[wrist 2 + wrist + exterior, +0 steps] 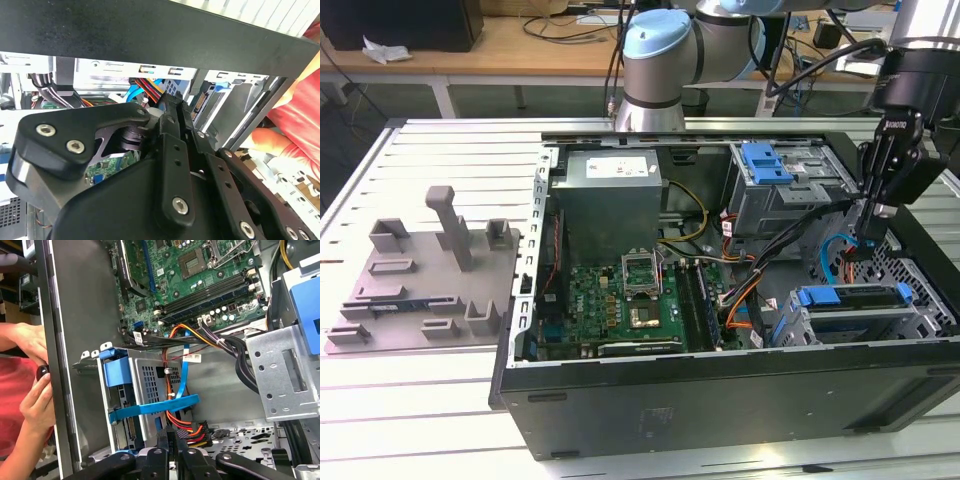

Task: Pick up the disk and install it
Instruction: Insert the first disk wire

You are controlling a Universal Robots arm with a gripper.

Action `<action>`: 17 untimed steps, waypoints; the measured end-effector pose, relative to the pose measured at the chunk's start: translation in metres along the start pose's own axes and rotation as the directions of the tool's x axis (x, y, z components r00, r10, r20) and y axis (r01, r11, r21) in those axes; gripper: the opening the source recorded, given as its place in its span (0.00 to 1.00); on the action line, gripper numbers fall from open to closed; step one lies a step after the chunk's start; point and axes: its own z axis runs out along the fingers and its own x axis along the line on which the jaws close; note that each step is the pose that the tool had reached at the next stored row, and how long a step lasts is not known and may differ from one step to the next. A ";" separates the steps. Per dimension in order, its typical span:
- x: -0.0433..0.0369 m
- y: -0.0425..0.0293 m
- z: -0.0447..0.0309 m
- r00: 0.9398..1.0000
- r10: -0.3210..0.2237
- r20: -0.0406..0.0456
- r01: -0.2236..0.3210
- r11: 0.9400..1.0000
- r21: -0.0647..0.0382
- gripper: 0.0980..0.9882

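Disk [860, 294] lies in grey cage [860, 326]; blue bracket [817, 296] at its end.

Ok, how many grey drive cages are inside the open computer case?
2. The far drive cage, topped by a blue latch, lies farther from the camera; the near drive cage lies closer, at the exterior view's lower right. Others may be hidden.

one open computer case [720, 400], two drive cages [785, 195] [850, 320], one fixture plate [420, 290], two hands [30, 340] [37, 400].

The table [420, 420] is washed in bright, even light. Shadow is pooled inside the case [720, 400], around the gripper [868, 238].
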 end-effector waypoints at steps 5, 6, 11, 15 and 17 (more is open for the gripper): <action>0.0000 0.0000 0.0000 1.000 0.000 0.000 0.000 1.000 -0.001 0.08; 0.0000 0.0000 0.0000 1.000 -0.001 0.000 0.001 1.000 -0.001 0.08; 0.0005 0.0003 0.0001 1.000 -0.001 0.000 0.001 1.000 -0.001 0.08; 0.0025 0.0029 -0.0009 1.000 0.000 0.001 0.000 1.000 0.000 0.08; 0.0051 0.0044 -0.0020 1.000 0.000 0.006 0.000 1.000 0.001 0.08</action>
